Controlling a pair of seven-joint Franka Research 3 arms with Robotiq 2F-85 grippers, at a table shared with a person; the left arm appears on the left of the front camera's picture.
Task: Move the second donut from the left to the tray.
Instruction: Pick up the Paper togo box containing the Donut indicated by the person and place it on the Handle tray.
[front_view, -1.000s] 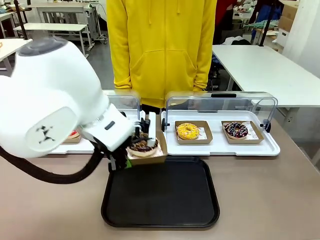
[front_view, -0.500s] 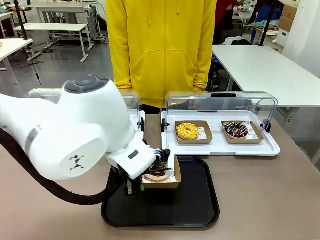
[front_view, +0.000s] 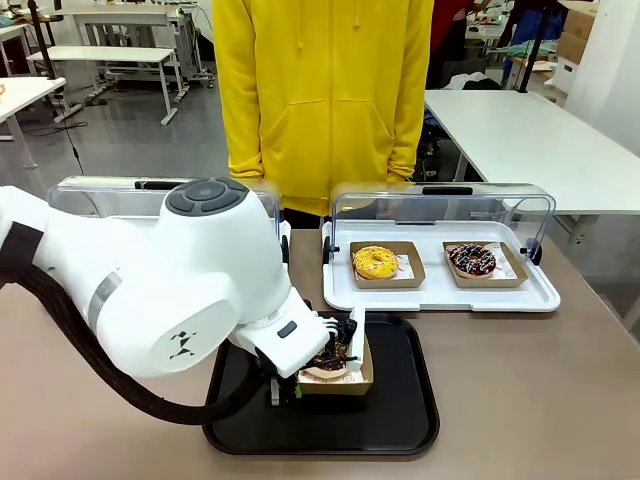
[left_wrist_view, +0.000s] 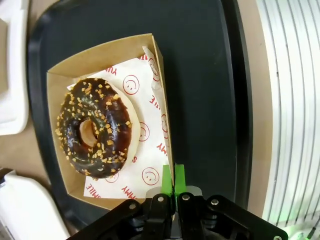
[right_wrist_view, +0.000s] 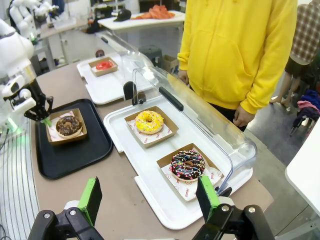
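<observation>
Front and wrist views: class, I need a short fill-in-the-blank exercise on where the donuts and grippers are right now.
1. The left gripper is shut on the wall of the chocolate donut's ____ holder.
2. That holder sits over the ____ tray.
3. The right gripper is ____, holding nothing.
4. The yellow donut sits in a ____ tray.

Missing words: cardboard; black; open; white

The left arm has swung down and toward the robot's side, carrying the chocolate donut (front_view: 330, 358) in its cardboard holder (left_wrist_view: 162, 120) off the gap between the white trays and onto the black tray (front_view: 400, 420). The left gripper (left_wrist_view: 173, 176) is still pinched on the holder's wall, which now sits low over the tray's middle, no longer hanging above its far rim.
</observation>
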